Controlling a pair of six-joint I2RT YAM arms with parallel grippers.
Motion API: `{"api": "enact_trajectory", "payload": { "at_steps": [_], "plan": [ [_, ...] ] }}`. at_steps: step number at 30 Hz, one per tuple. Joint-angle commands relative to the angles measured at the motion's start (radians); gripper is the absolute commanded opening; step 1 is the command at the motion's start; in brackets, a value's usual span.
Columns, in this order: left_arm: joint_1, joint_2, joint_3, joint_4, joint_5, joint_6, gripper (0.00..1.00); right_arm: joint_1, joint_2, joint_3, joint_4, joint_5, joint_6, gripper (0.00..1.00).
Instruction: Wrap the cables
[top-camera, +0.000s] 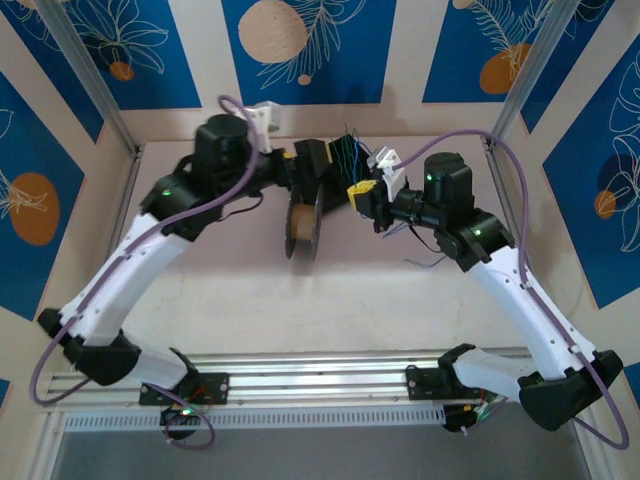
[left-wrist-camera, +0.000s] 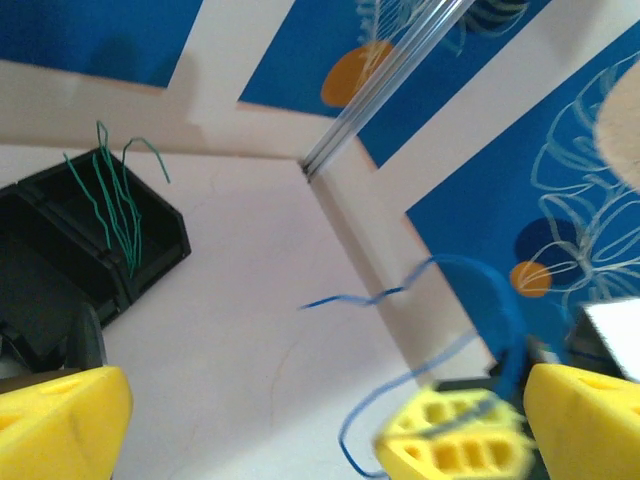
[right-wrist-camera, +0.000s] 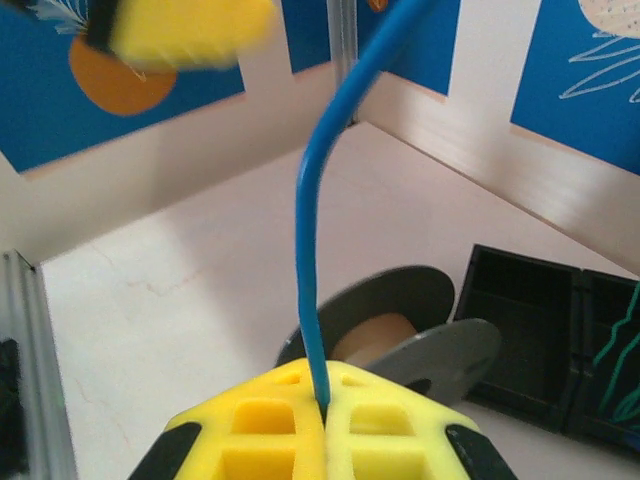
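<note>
A blue cable (right-wrist-camera: 310, 210) rises from between the yellow fingers of my right gripper (right-wrist-camera: 322, 412), which is shut on it. In the top view that gripper (top-camera: 360, 192) hangs just right of the spool (top-camera: 300, 226). My left gripper (left-wrist-camera: 320, 440) is wide open, its fingers (left-wrist-camera: 60, 420) far apart. Between them, toward the right one, are the right gripper's yellow fingertips with the blue cable (left-wrist-camera: 380, 295) trailing off in loose curves. Several green cables (left-wrist-camera: 112, 200) stand up out of a black bin (left-wrist-camera: 150, 245). The spool (right-wrist-camera: 395, 335) lies on its side behind the right gripper's fingers.
The black bin (top-camera: 345, 152) sits at the back of the table (top-camera: 330, 300), behind the spool. A few loose blue cables (top-camera: 425, 262) lie under the right arm. Metal corner posts (left-wrist-camera: 385, 85) and patterned blue walls close in the back and sides.
</note>
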Motion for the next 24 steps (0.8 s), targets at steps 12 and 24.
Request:
{"api": "enact_trajectory", "payload": {
  "at_steps": [12,24],
  "plan": [
    [0.169,-0.015,-0.173,0.183,0.504,-0.242,1.0,0.201,-0.031,-0.16,0.087,0.192,-0.559,0.0],
    [0.126,0.061,-0.344,0.429,0.644,-0.442,0.79,0.278,-0.003,-0.18,0.138,0.286,-0.671,0.0]
  ]
}}
